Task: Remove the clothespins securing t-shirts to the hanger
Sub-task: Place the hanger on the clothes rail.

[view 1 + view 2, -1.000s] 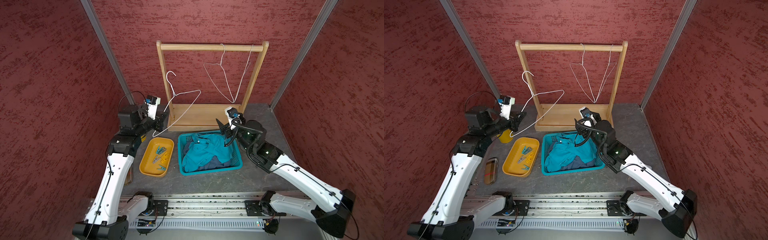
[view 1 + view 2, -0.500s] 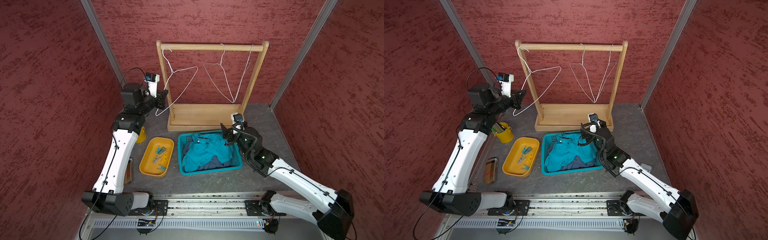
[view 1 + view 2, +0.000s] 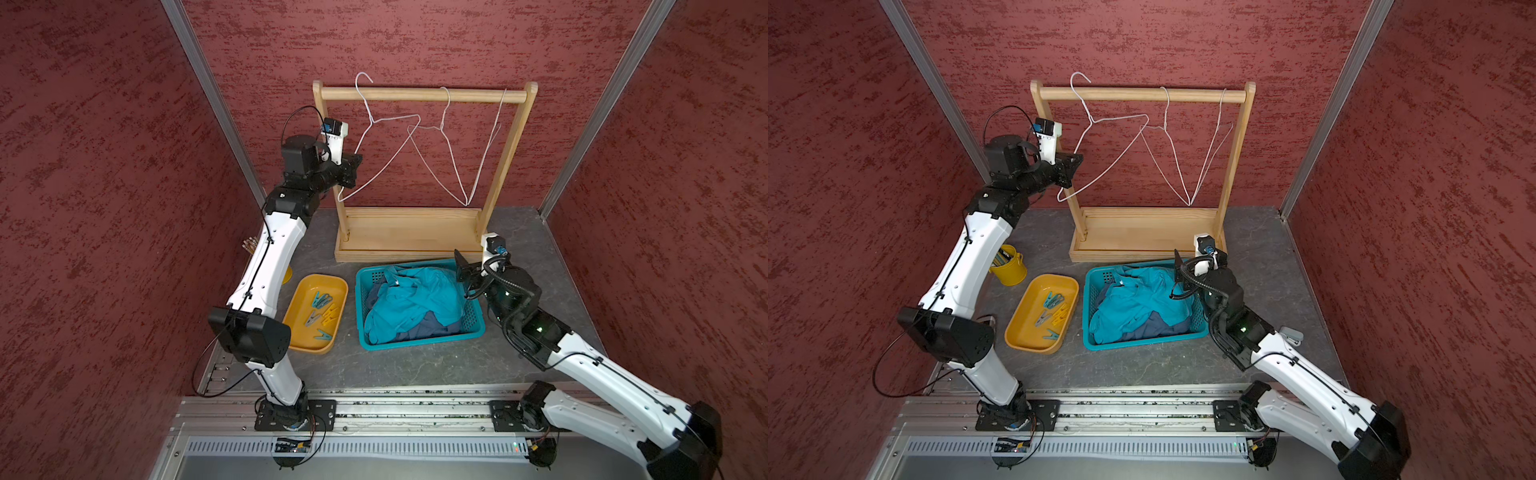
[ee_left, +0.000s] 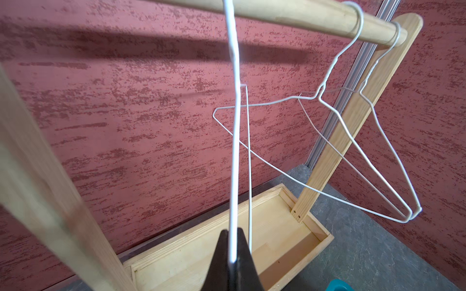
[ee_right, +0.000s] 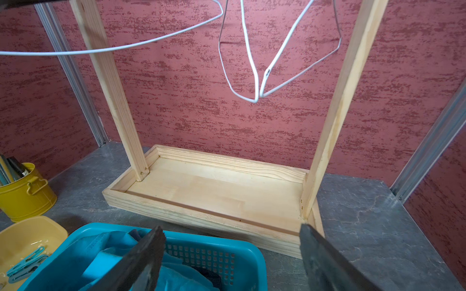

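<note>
In both top views the left gripper [image 3: 353,165] is raised beside the left post of the wooden rack [image 3: 415,94]. Its fingers are closed on the side wire of a white hanger [image 3: 395,119], whose hook stands up past the rail; whether the hook bears on the rail cannot be told. Two more bare hangers [image 3: 444,114] hang further along the rail, their lower corners meeting near the right post. On the bench [image 3: 415,365], in front of the rack's base, a teal basket [image 3: 419,341] holds the t-shirts [image 3: 411,299], bright teal heaped over darker blue. Just beside it a yellow tray [image 3: 316,282] holds the clothespins [image 3: 322,309], teal, grey and yellow, lying loose. The right gripper [image 3: 467,272] hovers at the basket's far right corner, holding nothing. A yellow bucket [image 3: 1011,270] of pencils stands behind the left arm. The left wrist view shows the two fingers [image 4: 219,257] pinched tight on the hanger wire, with the rail crossing above and the other hangers beyond. The right wrist view shows that gripper's fingers [image 5: 143,257] spread wide over the basket rim and the rack's base, with the held hanger's bottom wire crossing overhead.
</note>
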